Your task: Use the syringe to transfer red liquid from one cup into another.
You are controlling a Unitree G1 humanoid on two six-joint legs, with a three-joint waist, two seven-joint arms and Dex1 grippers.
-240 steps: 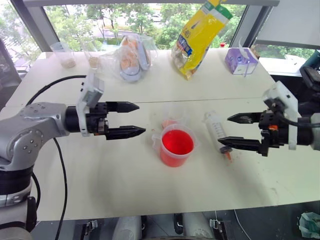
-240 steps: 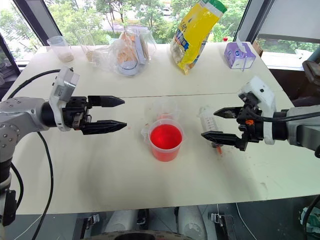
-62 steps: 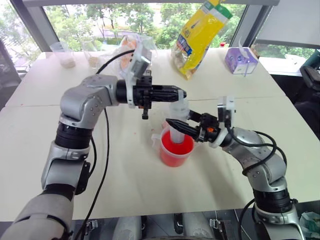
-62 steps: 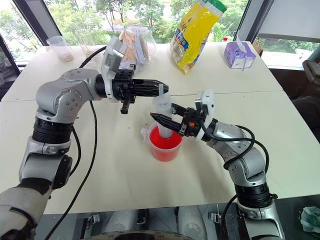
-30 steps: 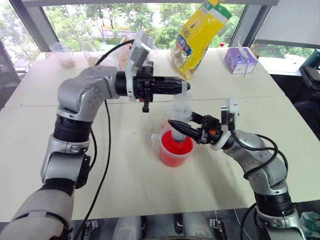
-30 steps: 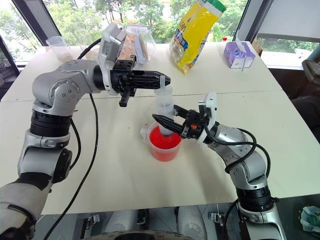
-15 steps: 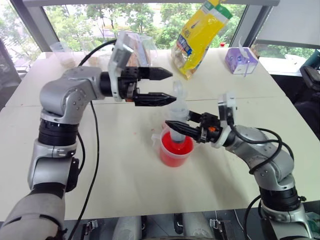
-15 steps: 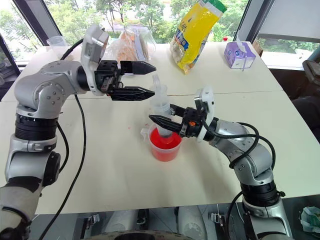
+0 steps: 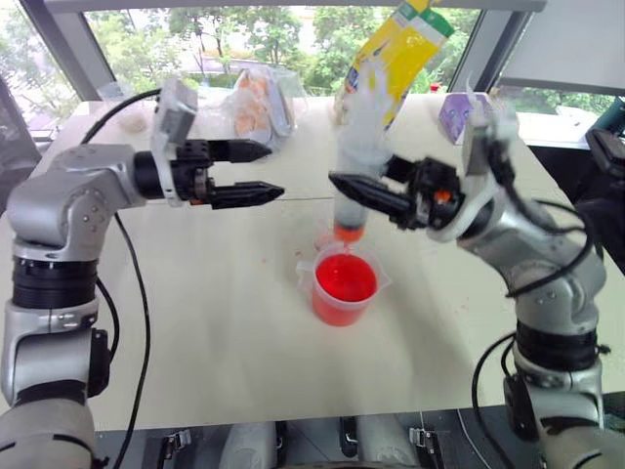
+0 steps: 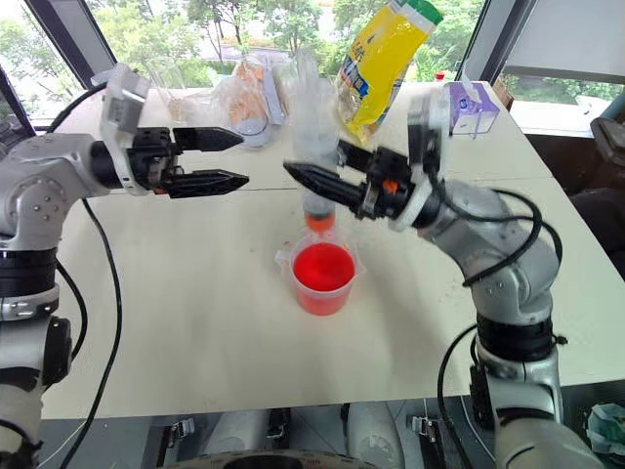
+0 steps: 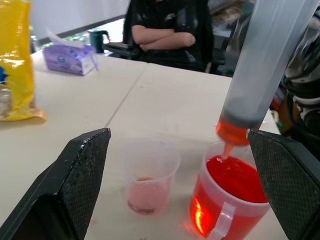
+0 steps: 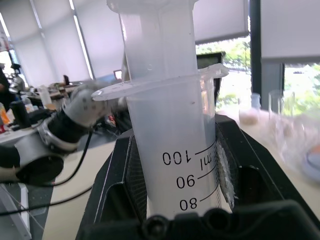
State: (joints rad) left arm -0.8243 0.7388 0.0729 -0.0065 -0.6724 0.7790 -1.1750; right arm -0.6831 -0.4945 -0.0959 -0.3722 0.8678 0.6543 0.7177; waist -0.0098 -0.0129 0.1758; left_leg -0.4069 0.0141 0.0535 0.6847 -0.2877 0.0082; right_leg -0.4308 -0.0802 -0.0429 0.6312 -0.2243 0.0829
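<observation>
Syringe, clamped upright in the right gripper, hangs tip-down just above the beaker of red liquid; the left gripper stands wide open and empty, well apart. Carrying it level and slowly to the small cup beside the beaker should limit drips from the tip.

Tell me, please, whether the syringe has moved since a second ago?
Yes. The syringe, held by the right gripper, has risen: its tip now hangs above the beaker instead of dipping into it.
</observation>
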